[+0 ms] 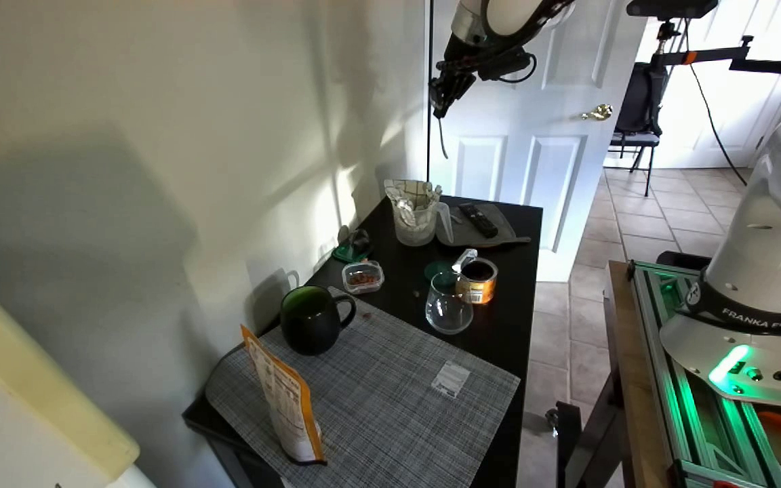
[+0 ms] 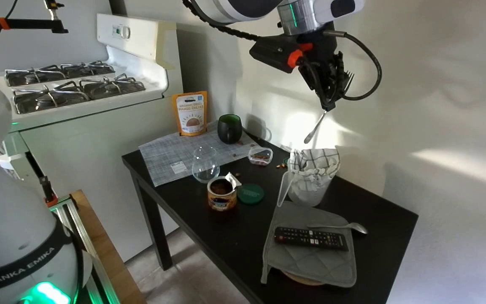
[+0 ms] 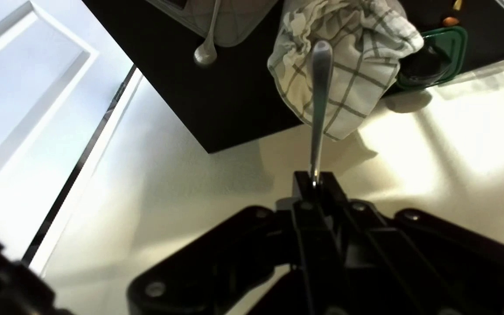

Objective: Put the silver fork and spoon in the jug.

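Above the end of the black tabletop [image 2: 378, 253] nearest the white panelled door [image 1: 526, 122], the black gripper [image 3: 315, 178] is clenched on a silver metal fork [image 3: 319, 105], its handle slanting down and its tines poking up. Below, near the corner where that short edge meets the long edge along the pale wall [image 1: 228, 135], stands the pale translucent wide-mouthed jug [image 2: 309, 188], apart from the fork. A crumpled checked white cloth [image 3: 352, 83] fills its mouth; what lies underneath is hidden. Close by, a dull silver spoon [image 2: 357, 228] lies partly on a grey quilted potholder [image 2: 310, 264] near the short edge, its bowl past the quilting. I judge 0 of the 2 pieces delivered: the fork needs lowering and freeing, and the spoon needs the whole trip.

Farther off, near the wall edge, a shallow green plastic tray [image 3: 457, 43] bears a dark lump [image 3: 425, 65] and a small transparent plastic box [image 1: 363, 289] holds brown bits [image 1: 363, 278]. Toward the opposite long edge, an orange-labelled metal tin [image 2: 222, 202] holds something dark, just beside a round transparent glass tumbler [image 1: 448, 312]. Toward the far short edge, a dark green round mug [image 1: 310, 325] and a white-and-orange pouch [image 2: 191, 114] hide what they hold.
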### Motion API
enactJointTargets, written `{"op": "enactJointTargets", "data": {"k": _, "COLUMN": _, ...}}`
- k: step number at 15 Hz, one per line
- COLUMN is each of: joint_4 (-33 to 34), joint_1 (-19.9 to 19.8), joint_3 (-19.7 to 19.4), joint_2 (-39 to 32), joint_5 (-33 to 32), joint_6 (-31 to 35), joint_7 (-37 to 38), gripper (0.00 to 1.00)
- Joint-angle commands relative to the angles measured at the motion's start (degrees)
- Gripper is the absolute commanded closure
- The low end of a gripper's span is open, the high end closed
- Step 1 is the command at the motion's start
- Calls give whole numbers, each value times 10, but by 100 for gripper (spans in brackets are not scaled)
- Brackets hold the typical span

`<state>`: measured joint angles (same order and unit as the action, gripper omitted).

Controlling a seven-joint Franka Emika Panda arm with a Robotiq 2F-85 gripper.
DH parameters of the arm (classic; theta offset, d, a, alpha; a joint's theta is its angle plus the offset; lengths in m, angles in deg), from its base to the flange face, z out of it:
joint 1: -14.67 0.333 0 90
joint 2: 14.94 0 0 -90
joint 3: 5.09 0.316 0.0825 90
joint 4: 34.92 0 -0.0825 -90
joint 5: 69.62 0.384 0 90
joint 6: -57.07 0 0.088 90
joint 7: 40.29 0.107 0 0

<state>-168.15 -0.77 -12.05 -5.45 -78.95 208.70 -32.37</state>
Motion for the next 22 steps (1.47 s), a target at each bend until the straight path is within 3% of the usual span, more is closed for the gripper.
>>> {"op": "enactJointTargets", "data": {"k": 1, "joint_4": 1, "joint_1": 8, "joint_3": -10, "joint_2": 1, "joint_5": -1, "joint_6": -1, "joint_7": -1, "gripper": 92}}
{"op": "enactJointTargets", "data": {"k": 2, "joint_4": 2, "joint_1": 7, "joint_3": -12, "joint_2": 2, "joint_5": -1, "joint_6": -1, "joint_7": -2, "gripper": 98}}
{"op": "enactJointTargets", "data": {"k": 13, "joint_4": 45, "joint_1": 32, "joint_3": -1, "joint_2": -177, "joint_5": -13, "joint_6": 145, "joint_7": 107, "gripper": 98}}
{"op": "enactJointTargets", "data": {"k": 18, "joint_4": 90, "joint_1": 36, "joint_3": 1, "joint_2": -233, "joint_5": 4, "joint_6": 113, "joint_7": 113, "gripper": 98}}
{"op": "enactJointTargets", "data": {"k": 19, "joint_4": 97, "joint_1": 61, "joint_3": -23, "joint_2": -246, "joint_5": 18, "joint_6": 114, "joint_7": 102, "gripper": 98}}
{"op": "enactJointTargets", "data": {"k": 22, "joint_4": 123, "joint_1": 79, "joint_3": -41, "joint_2": -282, "joint_5": 18, "joint_6": 92, "joint_7": 108, "gripper": 98}}
